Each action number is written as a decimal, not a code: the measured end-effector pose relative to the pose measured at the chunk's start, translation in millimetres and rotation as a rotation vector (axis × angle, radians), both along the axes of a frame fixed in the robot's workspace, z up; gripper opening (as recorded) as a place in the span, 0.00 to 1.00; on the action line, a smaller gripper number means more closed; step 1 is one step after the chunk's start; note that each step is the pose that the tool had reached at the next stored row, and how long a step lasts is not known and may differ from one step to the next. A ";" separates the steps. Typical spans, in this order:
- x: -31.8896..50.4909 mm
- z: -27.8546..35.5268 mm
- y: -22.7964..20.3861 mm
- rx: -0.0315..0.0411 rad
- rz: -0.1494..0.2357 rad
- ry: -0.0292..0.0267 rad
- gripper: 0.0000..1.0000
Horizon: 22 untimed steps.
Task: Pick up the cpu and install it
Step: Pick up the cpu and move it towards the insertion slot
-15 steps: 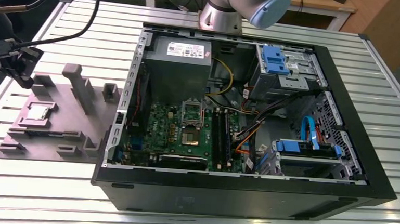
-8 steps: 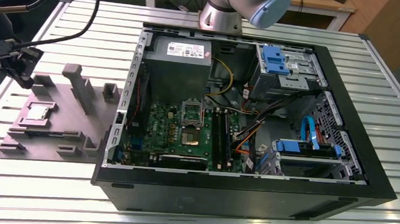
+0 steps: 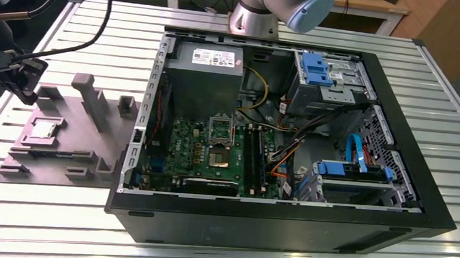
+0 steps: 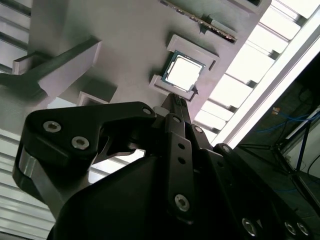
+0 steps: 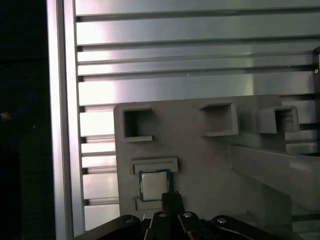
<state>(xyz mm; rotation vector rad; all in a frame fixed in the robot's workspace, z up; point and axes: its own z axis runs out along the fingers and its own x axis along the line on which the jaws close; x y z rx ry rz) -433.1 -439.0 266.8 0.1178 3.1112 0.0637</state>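
Small square silver-topped cpu (image 5: pixel 153 184) sits flat in a pocket of the grey moulded plastic tray (image 5: pixel 210 165) on the slatted metal table (image 5: pixel 200 75). Black gripper (image 4: pixel 178 98) hangs over the tray close to it, pinched narrow, holding nothing.

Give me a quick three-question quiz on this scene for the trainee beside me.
1. True or false: the cpu lies outside the black computer case.
2. What holds the cpu? A) a grey fixture tray B) a cardboard box C) a person's palm
3. Fill in: in the first wrist view, the thing nearest the tip of the hand is the ____.
Key: 1 true; 2 A; 3 cpu.
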 end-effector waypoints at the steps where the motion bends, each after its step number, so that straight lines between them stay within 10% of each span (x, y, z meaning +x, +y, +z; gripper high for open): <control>1: -0.6 -1.8 0.0 -0.0003 0.000 0.0000 0.10; 22: -9.4 -39.9 -2.3 -0.0026 0.000 0.0013 0.10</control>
